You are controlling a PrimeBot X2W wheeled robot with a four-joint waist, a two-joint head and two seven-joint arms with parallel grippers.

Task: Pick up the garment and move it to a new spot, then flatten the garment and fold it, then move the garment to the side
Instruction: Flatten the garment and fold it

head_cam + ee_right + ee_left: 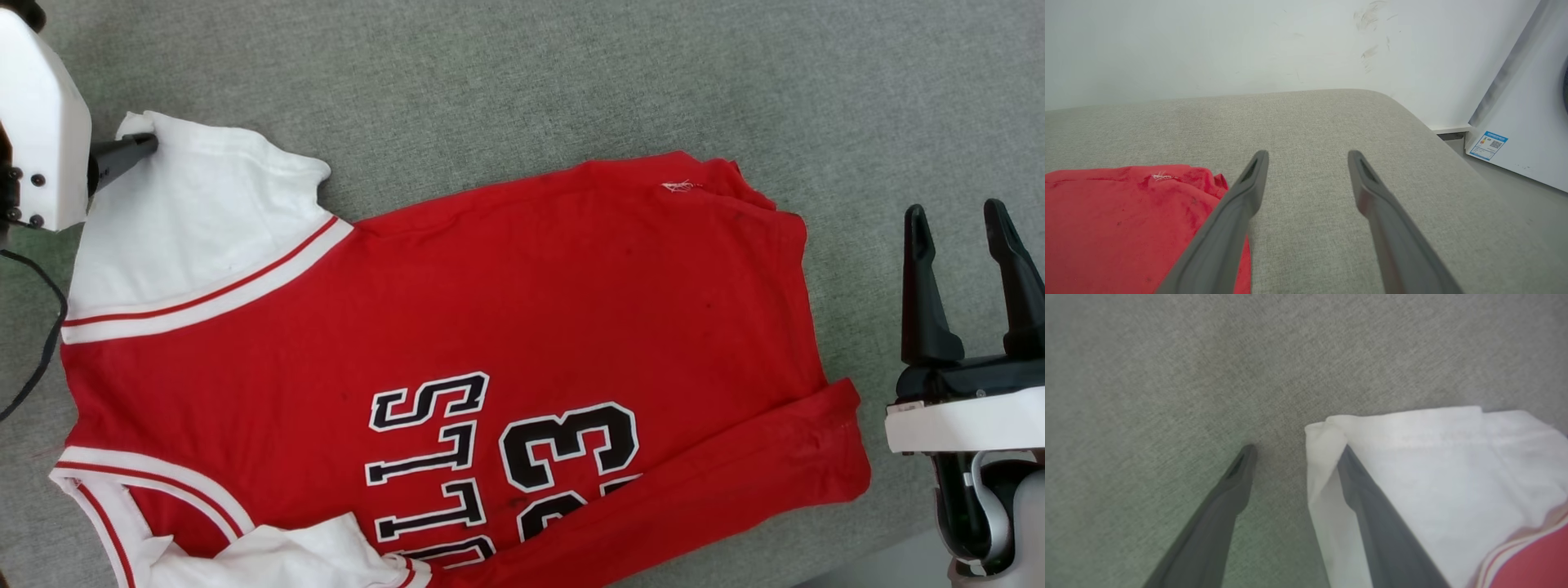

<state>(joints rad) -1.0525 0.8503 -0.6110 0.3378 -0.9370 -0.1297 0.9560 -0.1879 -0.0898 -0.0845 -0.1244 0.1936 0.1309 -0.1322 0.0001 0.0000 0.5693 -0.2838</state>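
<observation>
Left pincer [1297, 448], spread wide at upper left, rests one finger on the white sleeve of the garment [490, 286]; right pincer [955, 211] gapes empty at right.

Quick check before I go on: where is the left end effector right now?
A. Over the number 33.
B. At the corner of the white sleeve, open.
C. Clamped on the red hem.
B: the left end effector stands open, with one finger on the corner of the white sleeve of the garment and the other over the grey surface.
</observation>
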